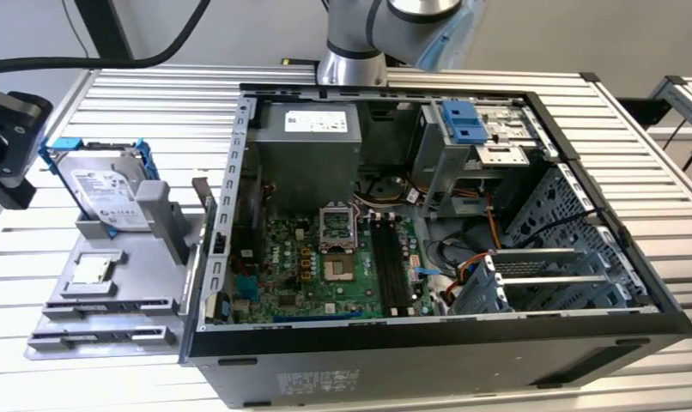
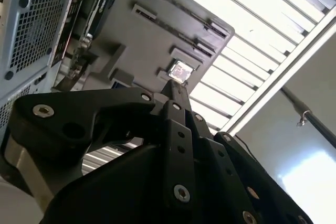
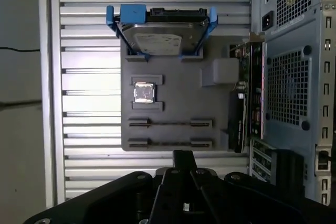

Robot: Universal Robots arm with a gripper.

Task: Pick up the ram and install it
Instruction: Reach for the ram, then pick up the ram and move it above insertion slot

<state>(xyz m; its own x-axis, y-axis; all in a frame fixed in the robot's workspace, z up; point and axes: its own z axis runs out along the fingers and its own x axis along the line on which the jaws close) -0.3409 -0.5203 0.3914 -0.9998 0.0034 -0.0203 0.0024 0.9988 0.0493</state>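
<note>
The ram lies as thin sticks edge-on in the two long slots of a grey holder (image 3: 173,93), one stick (image 3: 170,123) beside the other (image 3: 170,143); the slots (image 1: 103,309) sit at the holder's near end on the exterior view's left. My black gripper (image 1: 10,193) hangs above the table, off the holder's left side and clear of it. In both wrist views its fingers meet at one tip (image 3: 184,157) (image 2: 175,88) with nothing between them. The motherboard's black slots (image 1: 392,268) lie inside the open computer case (image 1: 438,330).
A silver hard drive in a blue frame (image 1: 100,184) stands upright at the holder's far end. A small square silver chip (image 1: 92,272) lies in the holder's middle. The case's metal wall (image 1: 226,197) rises right beside the holder. Slatted tabletop (image 1: 9,257) surrounds it.
</note>
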